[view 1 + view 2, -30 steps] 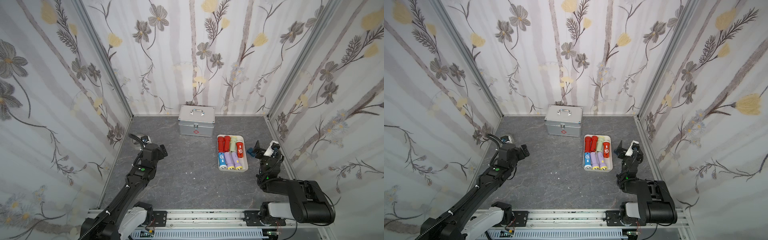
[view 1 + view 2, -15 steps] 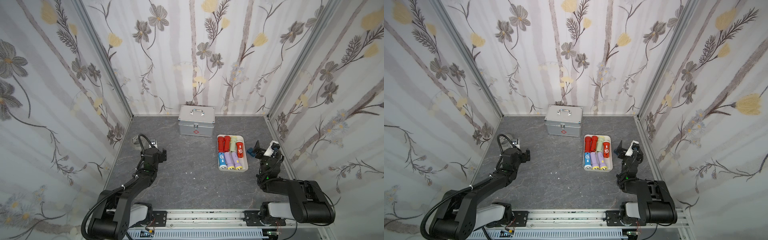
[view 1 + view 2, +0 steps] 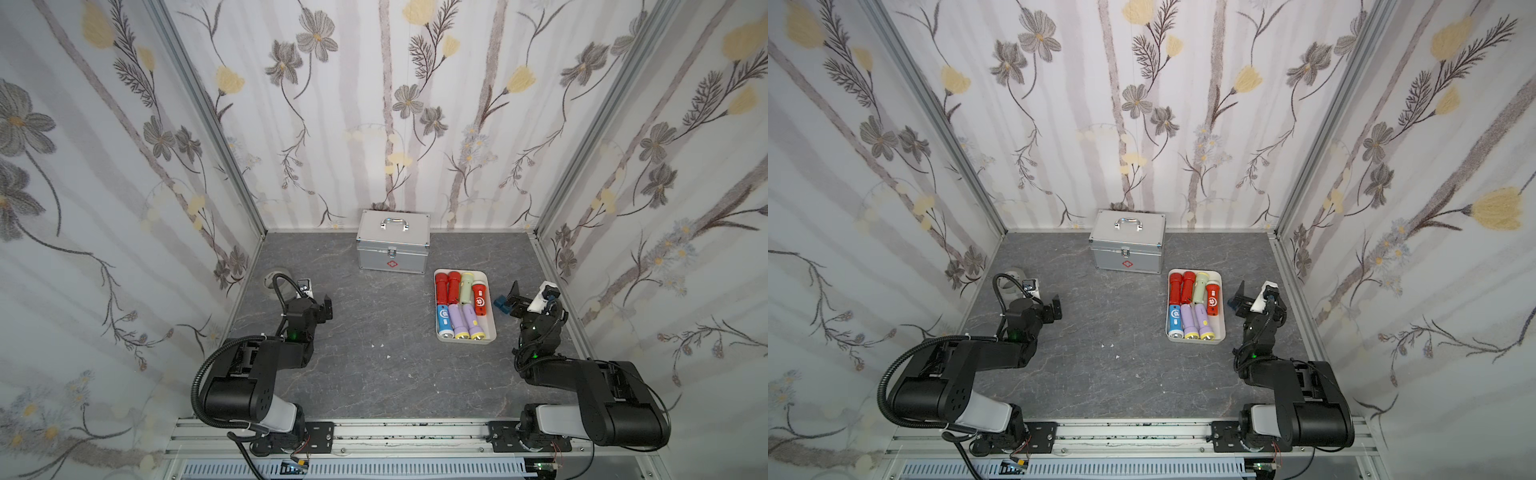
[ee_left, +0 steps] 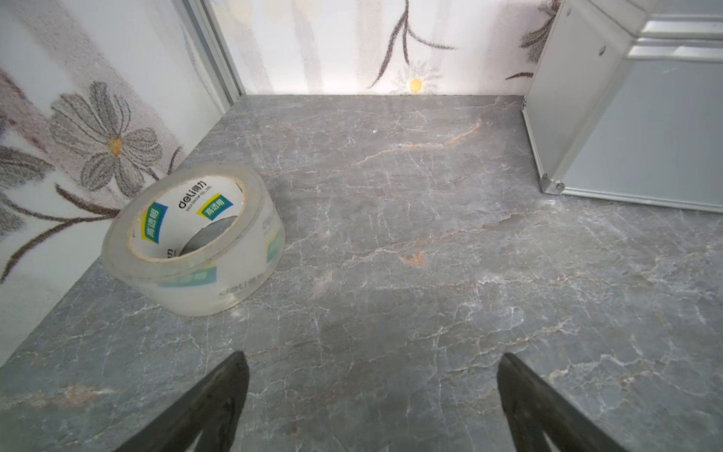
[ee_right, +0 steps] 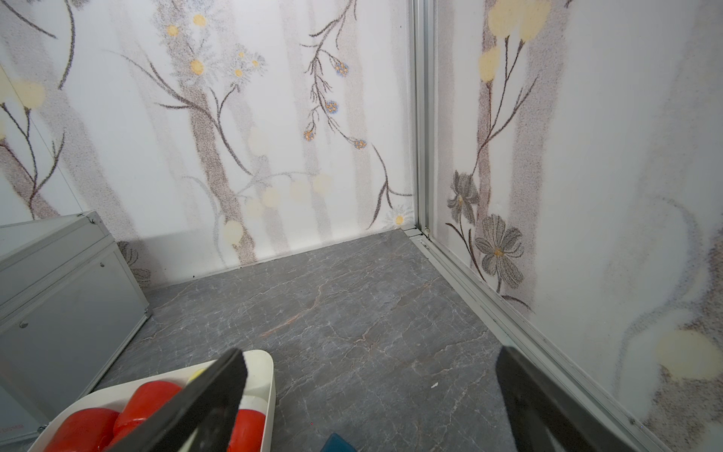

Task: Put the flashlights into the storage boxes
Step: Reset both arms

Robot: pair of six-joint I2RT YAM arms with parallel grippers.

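Left gripper [image 4: 371, 358] jaws spread wide, nothing between them, low over the grey table [image 4: 391, 235], tape roll [image 4: 193, 238] near it by the wall. Right gripper [image 5: 369, 352] also wide open, holding nothing, just beside the white tray [image 3: 489, 326]. All 7 flashlights [image 3: 456, 319] lie inside the tray, 4 in the back row, 3 in front. Silver case [image 3: 392, 241] sits just behind the tray.

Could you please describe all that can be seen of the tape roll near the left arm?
The tape roll is clear packing tape wound on a white core printed with "deli" and green-and-yellow labels. It lies flat, hole up, on the grey marbled table, close beside the flowered wall; whether it touches the wall is unclear. The open left gripper is apart from it and nothing holds it.
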